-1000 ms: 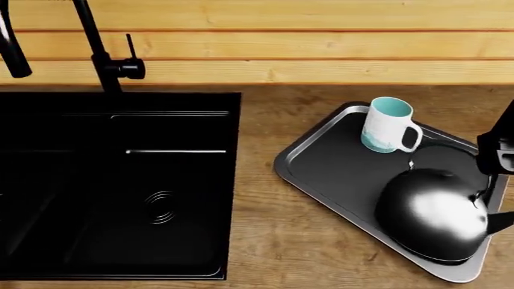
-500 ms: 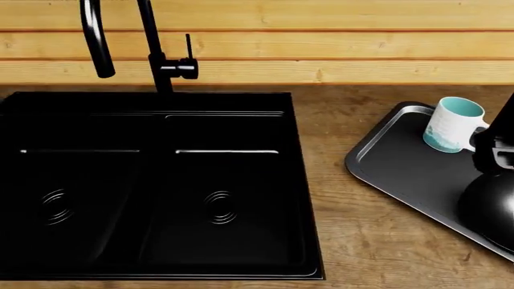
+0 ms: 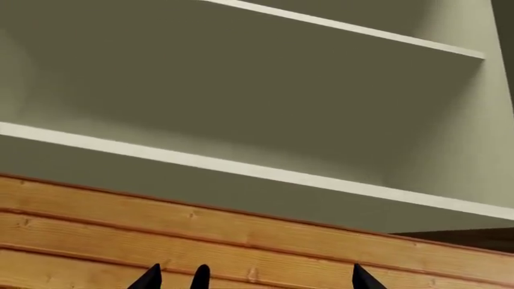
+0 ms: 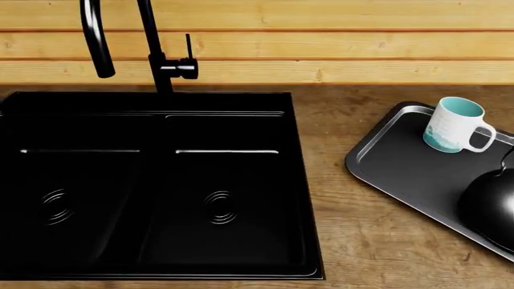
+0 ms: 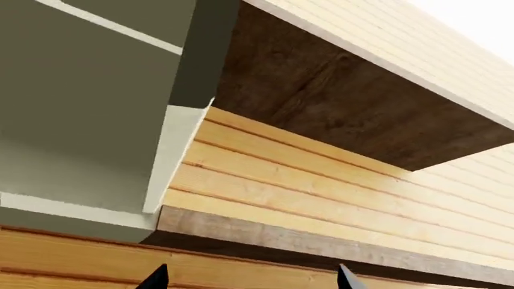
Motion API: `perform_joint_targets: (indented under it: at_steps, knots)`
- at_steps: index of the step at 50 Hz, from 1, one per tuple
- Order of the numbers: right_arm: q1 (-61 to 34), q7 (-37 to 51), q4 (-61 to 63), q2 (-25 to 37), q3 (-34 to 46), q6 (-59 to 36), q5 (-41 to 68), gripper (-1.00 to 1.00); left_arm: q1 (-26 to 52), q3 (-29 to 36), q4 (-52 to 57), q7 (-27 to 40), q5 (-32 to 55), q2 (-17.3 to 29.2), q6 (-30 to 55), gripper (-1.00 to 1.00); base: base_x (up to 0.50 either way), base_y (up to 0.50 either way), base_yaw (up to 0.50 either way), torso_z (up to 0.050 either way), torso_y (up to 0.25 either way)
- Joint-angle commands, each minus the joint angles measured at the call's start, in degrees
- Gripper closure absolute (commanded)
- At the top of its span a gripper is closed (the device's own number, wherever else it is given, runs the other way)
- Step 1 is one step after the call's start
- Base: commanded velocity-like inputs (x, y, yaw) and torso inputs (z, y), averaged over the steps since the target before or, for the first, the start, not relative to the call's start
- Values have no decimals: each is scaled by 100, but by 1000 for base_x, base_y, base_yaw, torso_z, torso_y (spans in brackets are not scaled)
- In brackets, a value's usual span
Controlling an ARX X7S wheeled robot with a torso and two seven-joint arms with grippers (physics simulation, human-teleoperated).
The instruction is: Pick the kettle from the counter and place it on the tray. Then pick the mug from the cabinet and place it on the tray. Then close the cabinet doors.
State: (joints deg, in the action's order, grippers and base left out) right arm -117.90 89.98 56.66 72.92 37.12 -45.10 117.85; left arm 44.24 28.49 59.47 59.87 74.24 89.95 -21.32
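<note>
Tabletop (image 4: 362,241): brown wood-grain surface, carrying a black double sink (image 4: 153,186) on the left side of the head view and a tray (image 4: 377,162) on the right. Tray: dark grey, silvery raised rim, set at an angle, partly cut off by the picture's right edge. Mug (image 4: 455,124): white with teal inside, upright on the tray's far corner, handle turned to the right. Kettle (image 4: 492,208): glossy black, round body, on the tray nearer the front, apart from the mug, mostly out of the picture. Faucet (image 4: 153,45): black, standing behind the sink against the pale wooden wall planks (image 4: 321,42). Left pincer (image 3: 253,278): only dark fingertips show at the edge of its wrist view, spread well apart, holding nothing, facing open cabinet shelves (image 3: 241,171) above the planks. Right pincer (image 5: 250,278): two dark tips likewise spread apart and empty, facing the cabinet's side wall (image 5: 180,150) and a brown underside beside it.
</note>
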Motion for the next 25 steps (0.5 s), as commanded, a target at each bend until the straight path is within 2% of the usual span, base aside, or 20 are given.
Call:
perform_joint_targets:
  at_steps: [1, 10, 13, 18, 25]
  knots:
    - [-1701, 0, -656, 312, 810, -117, 322, -100, -78, 19, -22, 29, -55, 2, -93, -100, 0, 0, 0, 0, 0]
    - [-1676, -10, -976, 668, 209, -582, 577, -100, -82, -22, -19, 27, -9, 2, -92, -100, 0, 0, 0, 0, 0]
    - [-1682, -13, -1203, 591, -155, -875, 684, -100, -92, -28, -10, 11, -5, 1, -78, -100, 0, 0, 0, 0, 0]
    - [-1705, -2, -1865, -98, -831, -1830, 716, -100, -100, -47, -12, 15, 4, 1, -90, -100, 0, 0, 0, 0, 0]
    - [-1709, 0, -2831, -1585, -1808, -3245, 559, -100, -183, 0, -20, 5, -76, 2, -157, -100, 0, 0, 0, 0, 0]
